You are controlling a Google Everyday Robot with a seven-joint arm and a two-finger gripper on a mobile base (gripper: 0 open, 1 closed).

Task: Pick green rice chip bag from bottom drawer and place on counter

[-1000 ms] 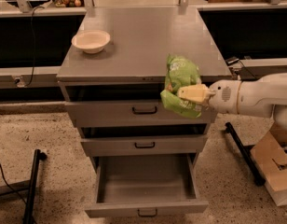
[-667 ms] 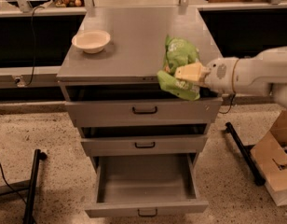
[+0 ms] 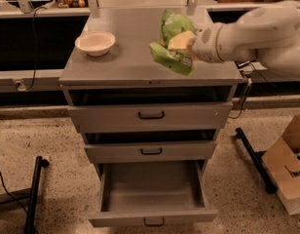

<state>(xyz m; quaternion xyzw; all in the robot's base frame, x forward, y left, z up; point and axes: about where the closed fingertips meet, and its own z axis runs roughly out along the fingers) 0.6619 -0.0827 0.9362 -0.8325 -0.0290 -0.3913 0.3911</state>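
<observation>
My gripper is shut on the green rice chip bag, a crinkled light-green bag. It holds the bag in the air over the right part of the grey counter. My white arm reaches in from the right. The bottom drawer is pulled out below and its inside shows nothing in it.
A cream bowl sits on the counter's left side. Two shallower drawers are slightly open above the bottom one. A cardboard box stands on the floor at right, a black stand at left.
My gripper has carried the bag up and to the left, from beside the cabinet's right front edge to above the counter.
</observation>
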